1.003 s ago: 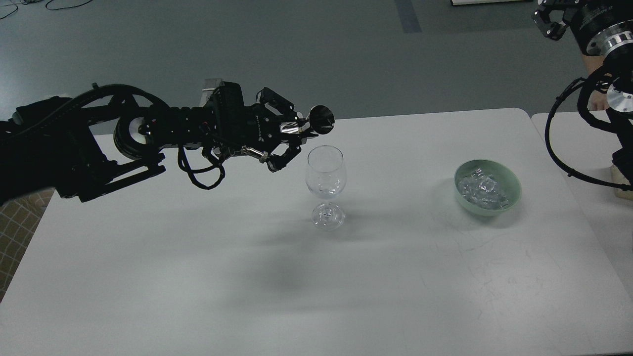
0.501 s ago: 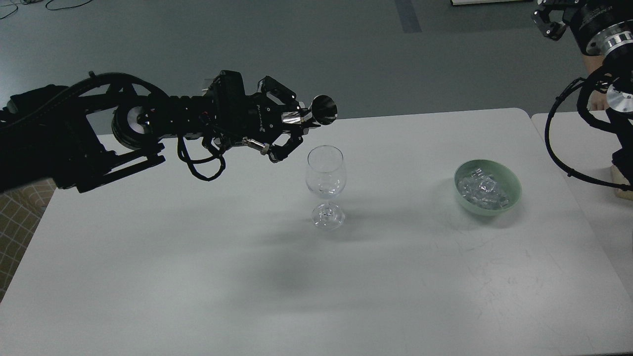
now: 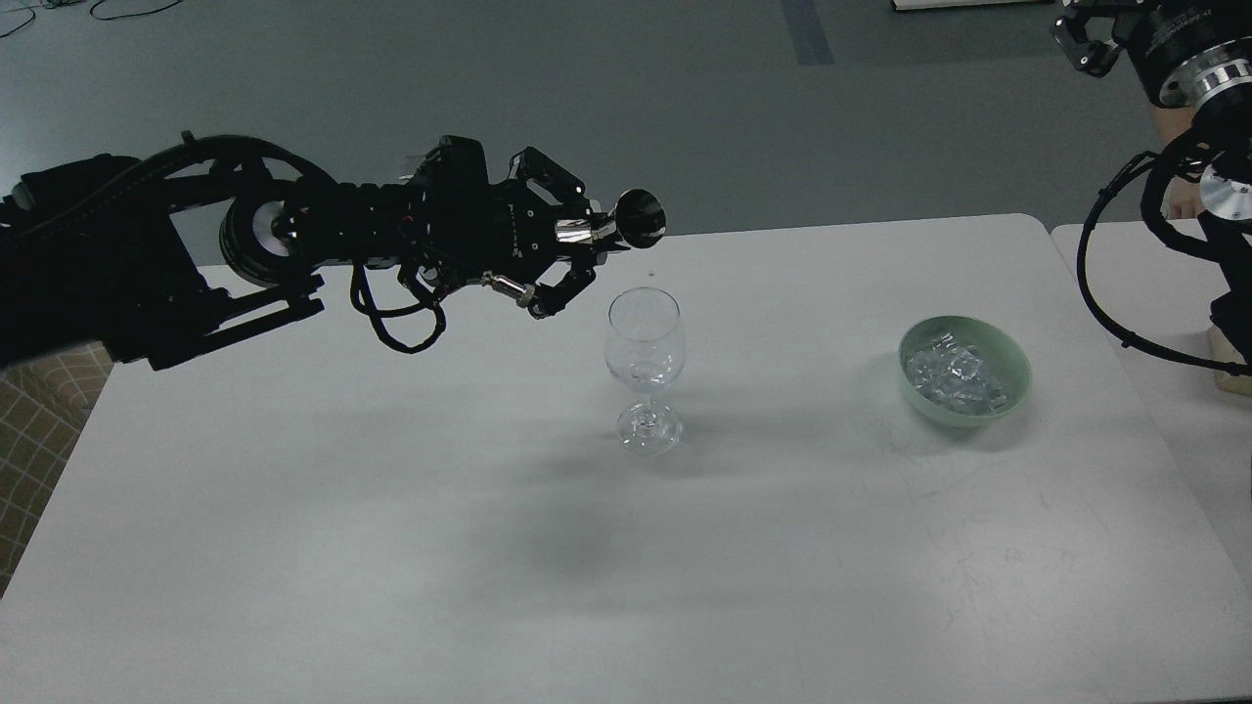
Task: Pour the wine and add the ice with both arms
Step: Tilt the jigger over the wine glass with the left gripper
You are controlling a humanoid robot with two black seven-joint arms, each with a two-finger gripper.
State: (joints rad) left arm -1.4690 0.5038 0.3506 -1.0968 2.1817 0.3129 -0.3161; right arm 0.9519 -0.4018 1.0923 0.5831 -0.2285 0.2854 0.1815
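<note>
A clear stemmed wine glass stands upright near the middle of the white table. My left gripper is shut on a small shiny metal cup, held on its side with its mouth facing right, just above and left of the glass rim. A tiny speck shows between cup and rim. A pale green bowl to the right holds the ice, a heap of clear cubes. My right gripper is high at the top right corner, far from the bowl, partly cut off by the frame edge.
A second white table adjoins on the right, with the right arm's looped black cable over the seam. A person's hand shows behind that arm. A beige block lies at the right edge. Checked cloth hangs at the left.
My left gripper has lifted the metal cup a little higher above the glass, and the left arm has shifted slightly. The right arm, glass and bowl have not moved.
</note>
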